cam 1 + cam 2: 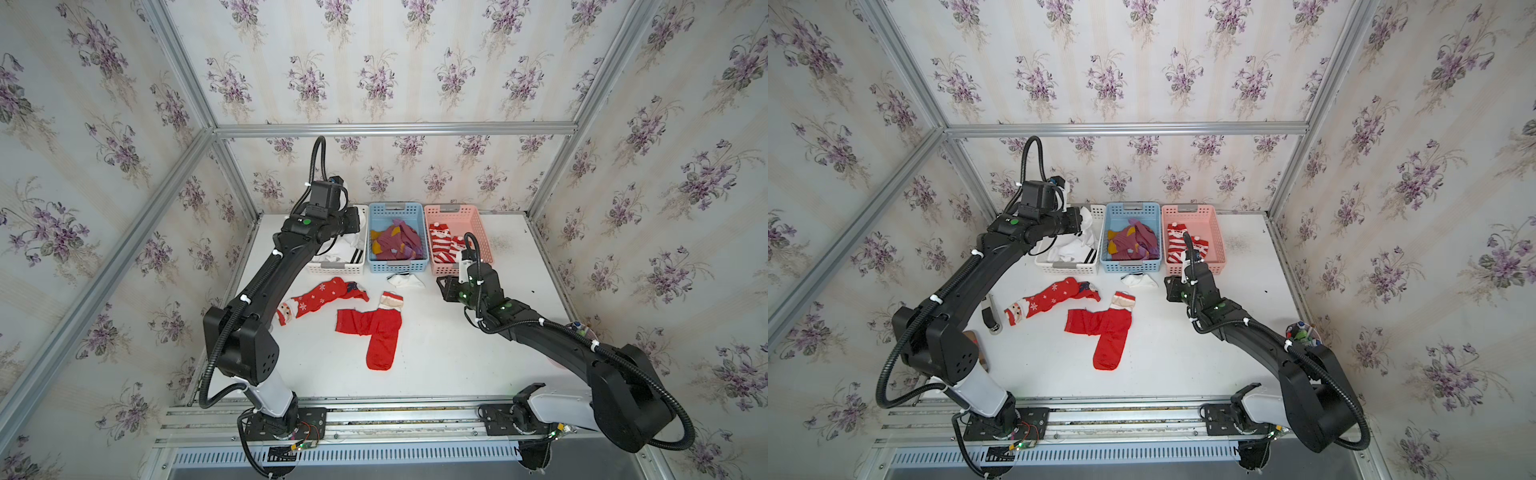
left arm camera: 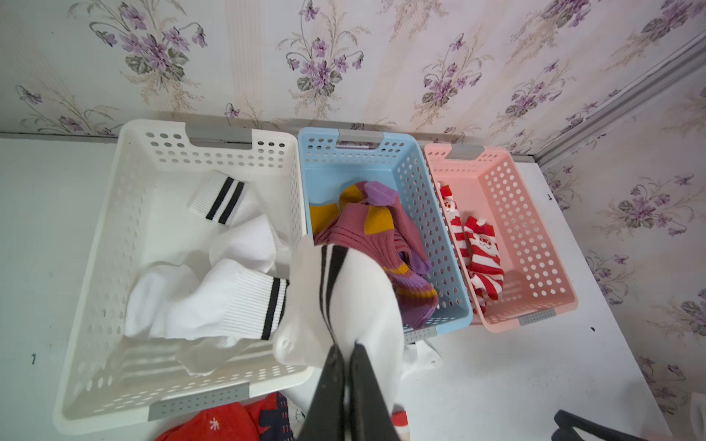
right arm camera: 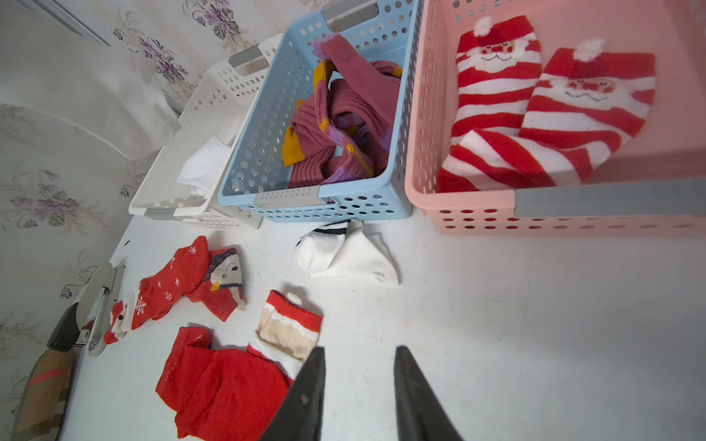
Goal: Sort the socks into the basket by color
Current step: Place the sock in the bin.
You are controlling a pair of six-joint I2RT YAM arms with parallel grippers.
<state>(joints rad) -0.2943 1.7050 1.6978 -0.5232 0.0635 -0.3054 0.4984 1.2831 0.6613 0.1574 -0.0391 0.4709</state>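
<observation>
**Top views.**
- My left gripper (image 1: pixel 1080 222): reached out above the white basket (image 1: pixel 1067 269). It is clamped on a white sock with black stripes (image 1: pixel 1087 226), which hangs just past my fingertips.
- My right gripper (image 1: pixel 441 286): well above the table (image 1: pixel 457 353), just in front of the pink basket (image 1: pixel 453 212).
- One loose white sock (image 1: pixel 405 280): on the table beside those fingertips, in front of the blue basket (image 1: pixel 395 212).

**Left wrist view.**
- My two fingers (image 2: pixel 328 385): pressed together, the striped white sock bunched between them. It drapes forward across the wall shared by the white and blue baskets.
- White striped socks (image 2: pixel 214 298): a heap in the white basket, beyond and to one side of my fingertips.
- Maroon-purple socks (image 2: pixel 366 229): in the blue basket, straight ahead behind the held sock.
- Red-white striped Santa socks (image 2: pixel 481 259): in the pink basket, farthest off to the other side.

**Right wrist view.**
- My fingers (image 3: pixel 416 397): spread apart, with only bare table between them.
- Plain red sock (image 3: pixel 221 389): flat on the table just beside one finger.
- Santa-cuffed sock (image 3: pixel 290 324): lying over the plain red one, close to that same fingertip.
- Red snowflake sock (image 3: pixel 172 282): farther out on that side, well apart from my fingers.
- The loose white sock: ahead of my fingertips, not touching them. It lies against the front of the blue basket.
- The pink basket with its two Santa socks: ahead on the opposite side.
</observation>
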